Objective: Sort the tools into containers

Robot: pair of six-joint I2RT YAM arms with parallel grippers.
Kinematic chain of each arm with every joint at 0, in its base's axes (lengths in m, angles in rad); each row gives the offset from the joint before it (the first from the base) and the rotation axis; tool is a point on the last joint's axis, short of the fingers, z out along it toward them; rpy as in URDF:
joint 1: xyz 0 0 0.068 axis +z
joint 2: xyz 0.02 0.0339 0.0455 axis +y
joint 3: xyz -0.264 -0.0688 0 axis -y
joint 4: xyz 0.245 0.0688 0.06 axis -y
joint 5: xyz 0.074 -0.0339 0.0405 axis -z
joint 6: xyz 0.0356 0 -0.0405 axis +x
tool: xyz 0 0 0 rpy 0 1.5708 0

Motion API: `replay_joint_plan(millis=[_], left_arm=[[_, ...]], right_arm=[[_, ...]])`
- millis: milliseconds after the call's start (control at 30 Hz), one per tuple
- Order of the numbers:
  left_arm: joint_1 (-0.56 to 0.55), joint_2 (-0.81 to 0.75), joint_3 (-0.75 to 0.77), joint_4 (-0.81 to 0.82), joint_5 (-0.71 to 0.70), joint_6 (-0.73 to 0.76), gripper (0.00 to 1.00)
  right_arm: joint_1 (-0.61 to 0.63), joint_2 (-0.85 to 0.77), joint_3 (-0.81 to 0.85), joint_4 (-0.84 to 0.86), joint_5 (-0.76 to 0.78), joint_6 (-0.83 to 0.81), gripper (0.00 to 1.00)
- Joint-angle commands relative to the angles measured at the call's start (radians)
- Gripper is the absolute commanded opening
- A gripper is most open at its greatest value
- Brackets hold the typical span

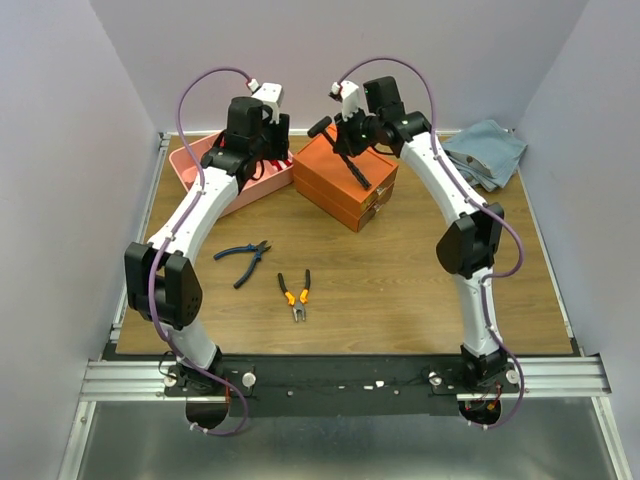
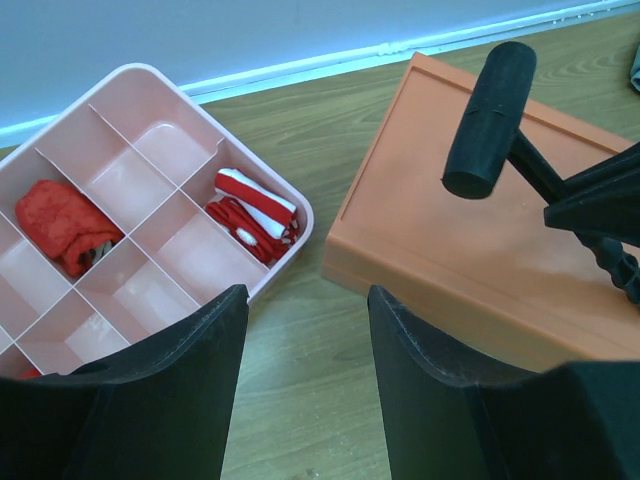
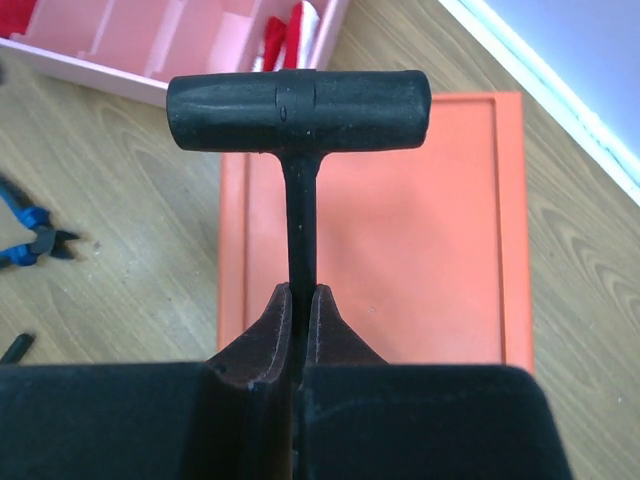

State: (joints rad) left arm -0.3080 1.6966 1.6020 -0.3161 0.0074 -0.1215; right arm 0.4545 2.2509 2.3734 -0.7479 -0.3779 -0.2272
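Observation:
My right gripper (image 3: 301, 292) is shut on the thin shaft of the black hammer (image 3: 297, 98), just below its head, and holds it above the lid of the orange box (image 3: 420, 220). From above, the hammer (image 1: 338, 150) hangs over the box (image 1: 325, 170). My left gripper (image 2: 307, 295) stands open over bare table between the pink tray (image 2: 150, 72) and the orange box (image 2: 470, 250), with nothing between its fingers. The hammer (image 2: 490, 120) shows at its right. Blue-handled pliers (image 1: 243, 258) and orange-handled pliers (image 1: 295, 292) lie on the wood near the front.
Red items (image 2: 255, 215) lie in at least three compartments of the divided tray. A blue-grey cloth (image 1: 487, 150) lies at the back right corner. Walls close in the table on three sides.

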Motion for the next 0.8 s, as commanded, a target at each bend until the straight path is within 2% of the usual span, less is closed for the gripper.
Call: replay_joint_plan(millis=[0,400,467,500,600,767], left_arm=[[-0.002,0.012,0.029,0.0,-0.007,-0.006,0.62],[-0.002,0.018,0.026,0.0,0.015,-0.007,0.62],[-0.002,0.021,0.029,0.002,0.02,-0.007,0.62],[-0.002,0.026,0.03,0.002,0.026,-0.009,0.62],[-0.002,0.049,0.047,0.005,0.057,-0.015,0.62],[-0.003,0.11,0.101,0.012,0.114,-0.038,0.62]], right_arm=[[-0.013,0.059,-0.002,0.024,0.095,0.049,0.01],[0.001,0.148,0.032,0.062,0.214,0.052,0.02],[0.007,0.145,0.04,0.065,0.232,0.037,0.16],[0.007,0.127,0.038,0.064,0.238,0.032,0.33],[0.006,0.049,-0.006,0.07,0.243,0.022,0.52],[-0.002,-0.105,-0.138,0.065,0.214,0.032,0.61]])
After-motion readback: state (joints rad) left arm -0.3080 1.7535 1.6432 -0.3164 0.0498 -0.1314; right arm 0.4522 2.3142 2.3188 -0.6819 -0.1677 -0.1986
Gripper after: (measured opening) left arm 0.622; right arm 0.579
